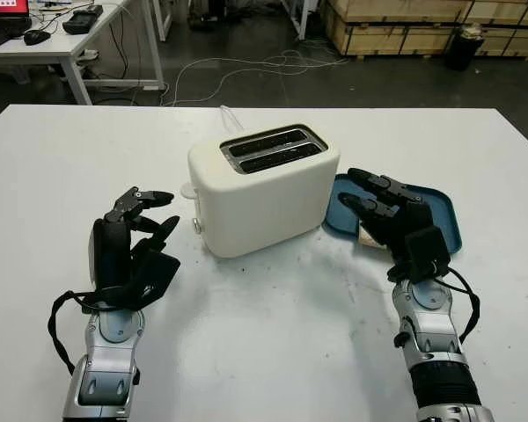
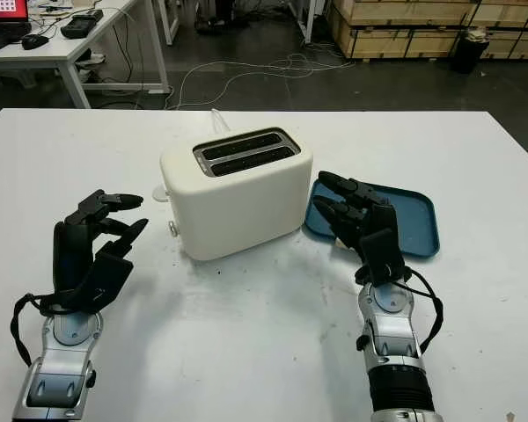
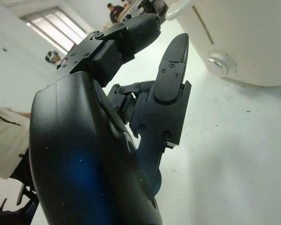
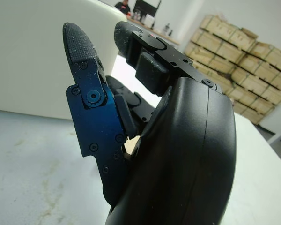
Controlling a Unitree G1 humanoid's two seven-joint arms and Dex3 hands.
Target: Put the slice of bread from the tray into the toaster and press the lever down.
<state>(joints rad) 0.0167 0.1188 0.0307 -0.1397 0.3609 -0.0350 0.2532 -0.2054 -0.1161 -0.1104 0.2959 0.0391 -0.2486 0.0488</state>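
A: What do the head views give that the wrist cameras miss?

B: The whole layout. The cream toaster [image 1: 262, 187] stands mid-table [image 1: 264, 352], its two slots facing up, and the blue tray [image 1: 440, 215] lies just beside it on the robot's right. The right hand [image 2: 359, 220] reaches over the tray's near corner. The left hand [image 1: 128, 246] is on the other side of the toaster, near it but apart, holding nothing, fingers released.

A: And the bread?

B: Mostly hidden. In the left eye view a pale sliver, the slice of bread [image 1: 367, 236], peeks out under the right hand, on the tray's near edge. The right fingers [image 1: 378, 186] extend above it.

A: Are they gripping it?

B: No, they are spread above it. The right wrist view looks along the hand's own shell toward the toaster's white wall, and the bread is covered there.

A: What does the left wrist view add?

B: The toaster's side up close, with a small round knob [image 3: 218, 62] and the lever [image 3: 178, 7] above it, both beyond the left fingertips [image 3: 178, 47], not touched.
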